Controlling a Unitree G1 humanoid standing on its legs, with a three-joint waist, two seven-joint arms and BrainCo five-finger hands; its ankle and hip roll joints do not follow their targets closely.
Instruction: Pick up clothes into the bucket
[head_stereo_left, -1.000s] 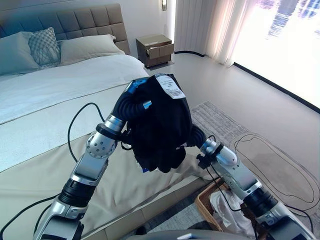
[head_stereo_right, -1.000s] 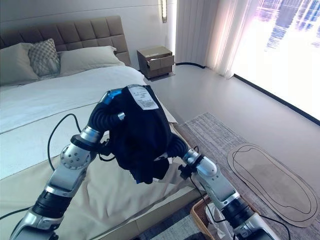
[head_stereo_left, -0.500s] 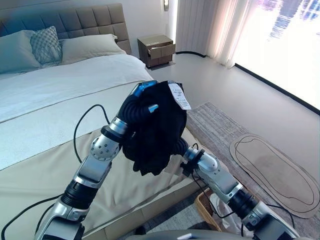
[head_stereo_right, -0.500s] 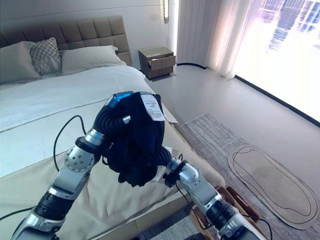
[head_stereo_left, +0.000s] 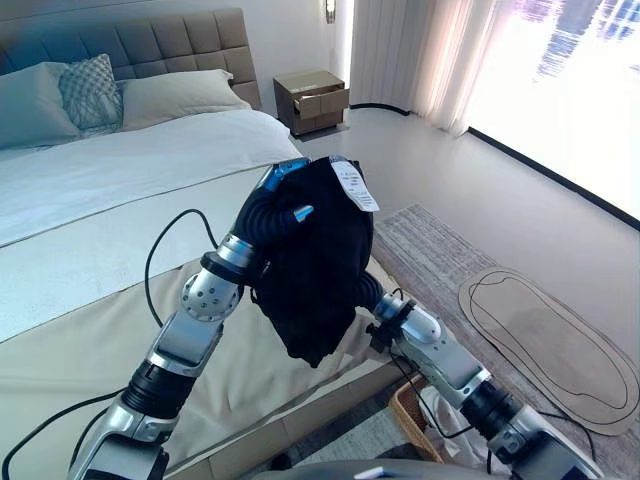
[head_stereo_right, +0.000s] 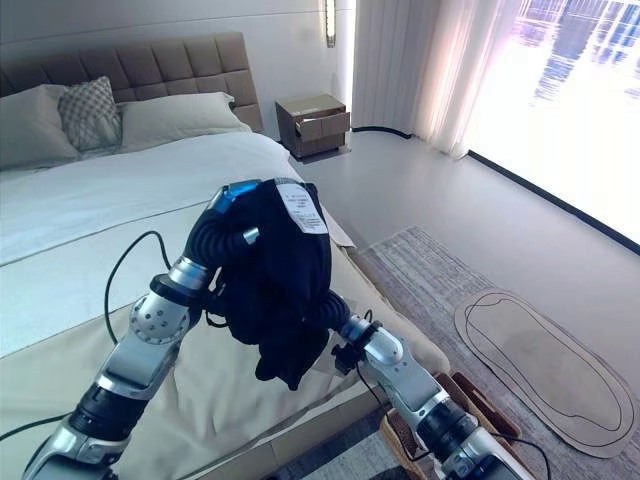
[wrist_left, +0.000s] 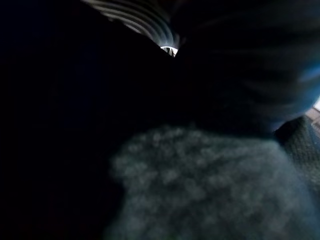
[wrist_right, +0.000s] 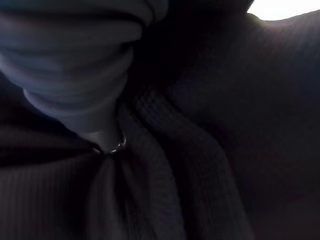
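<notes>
1. I am in a bedroom, in a home or perhaps a hotel.
2. Before me is a made bed (head_stereo_left: 110, 200) with pillows (head_stereo_left: 165, 95) and a padded, tufted headboard (head_stereo_left: 150, 45).
3. A wooden nightstand (head_stereo_left: 312, 98) stands beside it against the wall.
4. Long curtains (head_stereo_left: 425, 60) hang at a big bright window (head_stereo_left: 575, 90).
5. A woven rug (head_stereo_left: 440, 250) and a small mat (head_stereo_left: 548, 335) lie on the floor.

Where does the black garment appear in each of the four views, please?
Left eye view: black garment at centre, held up between the hands, above the bed.
Right eye view: left of centre.
Left wrist view: dark cloth close up.
Right wrist view: ribbed folds.
Shared landmark: nightstand.
</notes>
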